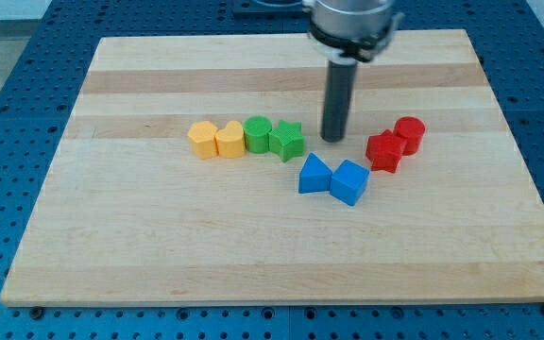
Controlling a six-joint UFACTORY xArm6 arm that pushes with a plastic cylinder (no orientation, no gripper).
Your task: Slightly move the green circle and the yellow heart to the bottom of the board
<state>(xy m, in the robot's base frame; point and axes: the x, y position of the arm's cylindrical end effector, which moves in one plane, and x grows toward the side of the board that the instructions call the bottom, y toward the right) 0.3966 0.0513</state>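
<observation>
**Camera view: a rod stands behind a row of small blocks on a wooden worktop**

A pale wooden worktop [159,264] fills the picture. Across its middle runs a tight row of four blocks. From left to right they are a yellow block [200,139] of unclear shape, the yellow heart [229,140], the green circle [258,134] and a green star [287,141]. Each touches its neighbour.

A blue triangle [314,175] and a blue cube [349,181] sit nearer, to the right of the star. Further right are a red block [384,150] and a red cylinder [409,133], touching.

There is no pincer to open or close, only a straight dark rod. My tip [334,140] rests just right of the green star, apart from it, and a little left of the red pair.

The heart and circle look like small, hard, light plastic pieces that should slide easily on smooth wood. They cannot be grasped, only pushed. A push is best placed on their far side, near the seam where they meet, so both move toward the near edge together. An off-centre push could spin one or drag its neighbours along.
</observation>
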